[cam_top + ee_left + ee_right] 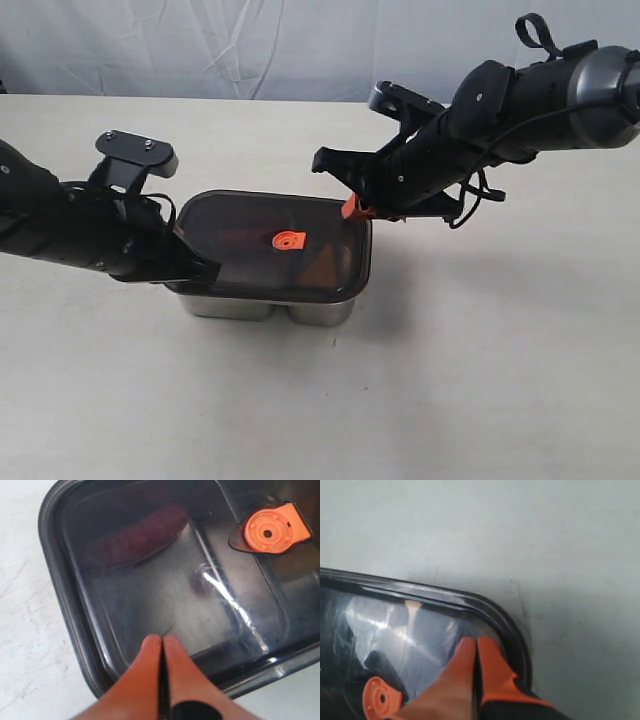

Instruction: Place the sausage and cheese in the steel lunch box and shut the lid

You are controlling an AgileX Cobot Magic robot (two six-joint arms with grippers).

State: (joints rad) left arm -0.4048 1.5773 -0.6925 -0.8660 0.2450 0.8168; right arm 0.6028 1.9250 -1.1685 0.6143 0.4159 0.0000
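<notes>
lid (270, 245) on steel lunch box (240, 305), centre | left gripper (162, 642) jaws closed, over lid's left end | right gripper (476, 645) jaws closed, at upper-right corner (sausage (140, 532) under lid)

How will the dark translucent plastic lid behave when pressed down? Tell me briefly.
Probably stiff: the dark translucent plastic lid spans the shiny steel lunch box without visible sag. Likely slippery: its glossy top shows glare. Pressed at one end alone, it might rock.

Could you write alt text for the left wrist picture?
A dark see-through lid covers a steel lunch box, with a red sausage dimly visible beneath it. The left tool, orange tips pressed shut, sits over the lid near its edge; an orange valve tab lies further in.
</notes>
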